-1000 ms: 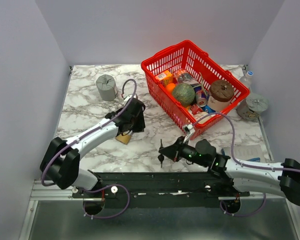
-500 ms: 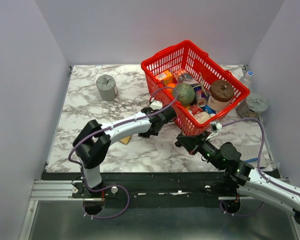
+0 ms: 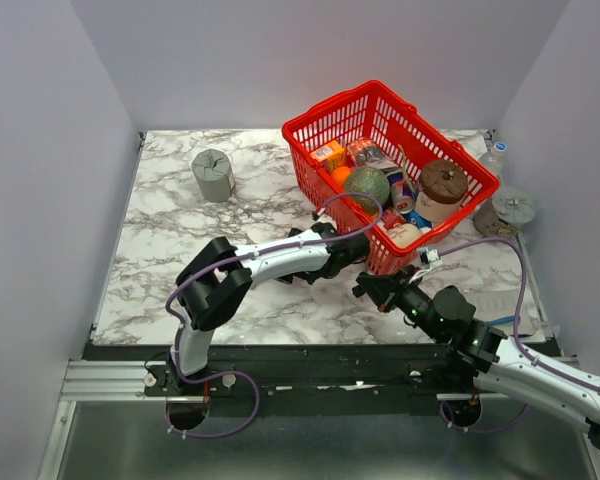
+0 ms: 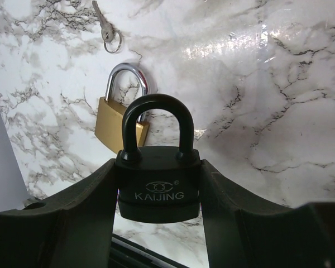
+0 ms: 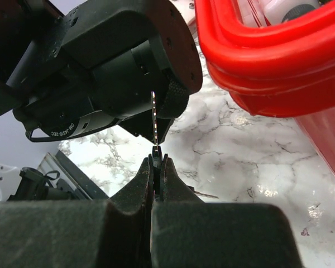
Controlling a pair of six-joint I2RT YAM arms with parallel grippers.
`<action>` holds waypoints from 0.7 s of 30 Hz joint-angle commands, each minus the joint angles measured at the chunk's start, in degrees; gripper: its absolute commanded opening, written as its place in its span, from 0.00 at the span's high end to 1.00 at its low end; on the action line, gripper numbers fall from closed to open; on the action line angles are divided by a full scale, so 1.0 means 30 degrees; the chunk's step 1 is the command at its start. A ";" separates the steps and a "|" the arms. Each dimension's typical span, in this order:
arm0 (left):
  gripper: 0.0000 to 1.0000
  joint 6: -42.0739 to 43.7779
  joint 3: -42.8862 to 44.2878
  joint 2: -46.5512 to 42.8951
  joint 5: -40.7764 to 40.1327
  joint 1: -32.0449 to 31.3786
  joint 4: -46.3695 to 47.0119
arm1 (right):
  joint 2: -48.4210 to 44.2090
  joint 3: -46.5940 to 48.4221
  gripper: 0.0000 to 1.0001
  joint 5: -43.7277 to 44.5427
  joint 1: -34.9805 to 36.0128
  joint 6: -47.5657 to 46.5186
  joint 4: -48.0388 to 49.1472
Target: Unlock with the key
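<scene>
Key pinched edge-on in closed right gripper, blade pointing at left arm, beside basket. Left gripper clamps black padlock upright; brass padlock lies on table beyond.

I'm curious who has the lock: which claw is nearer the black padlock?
Left. The left gripper clamps the black padlock between its fingers. The right gripper, shut on the key, is close but apart, its key aimed toward the left arm's wrist.

One black padlock, one brass padlock, one red basket, one keyring.
</scene>
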 commanded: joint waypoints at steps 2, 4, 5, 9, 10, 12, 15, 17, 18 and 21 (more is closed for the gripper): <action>1.00 0.0925 -0.1154 -0.0801 0.1213 0.0150 0.2355 | 0.0116 -0.0121 0.99 0.1067 -0.0028 -0.0292 -0.0307; 1.00 0.1159 -0.1651 -0.0831 0.2004 0.0297 0.3558 | 0.0175 -0.0150 0.99 0.1009 -0.0028 -0.0291 -0.0337; 1.00 0.1247 -0.1857 -0.0773 0.2849 0.0326 0.3939 | 0.0204 -0.0121 0.99 0.1008 -0.0028 -0.0291 -0.0366; 1.00 0.1482 -0.3437 -0.1122 0.5578 0.0911 0.6920 | 0.0350 0.0084 0.99 0.0920 -0.0028 -0.0379 -0.0483; 1.00 0.1453 -0.4225 -0.1298 0.5959 0.1028 0.7453 | 0.0409 0.0143 0.99 0.0833 -0.0057 -0.0379 -0.0512; 1.00 0.1365 -0.4874 -0.1591 0.7040 0.1322 0.8681 | 0.0410 0.0143 0.99 0.0774 -0.0057 -0.0379 -0.0542; 1.00 0.1307 -0.5666 -0.1477 0.8126 0.1615 0.9535 | 0.0497 0.0143 0.99 0.0716 -0.0029 -0.0292 -0.0513; 0.94 0.1307 -0.5960 -0.1330 0.8423 0.1674 0.9684 | 0.0673 0.0202 0.99 0.0686 -0.0058 -0.0262 -0.0513; 0.89 0.1278 -0.6048 -0.1184 0.8540 0.1674 0.9801 | 0.0731 0.0231 0.99 0.0657 -0.0058 -0.0233 -0.0513; 0.71 0.1219 -0.6370 -0.1241 0.8921 0.1703 1.0006 | 0.0849 0.0231 0.99 0.0598 -0.0028 -0.0174 -0.0513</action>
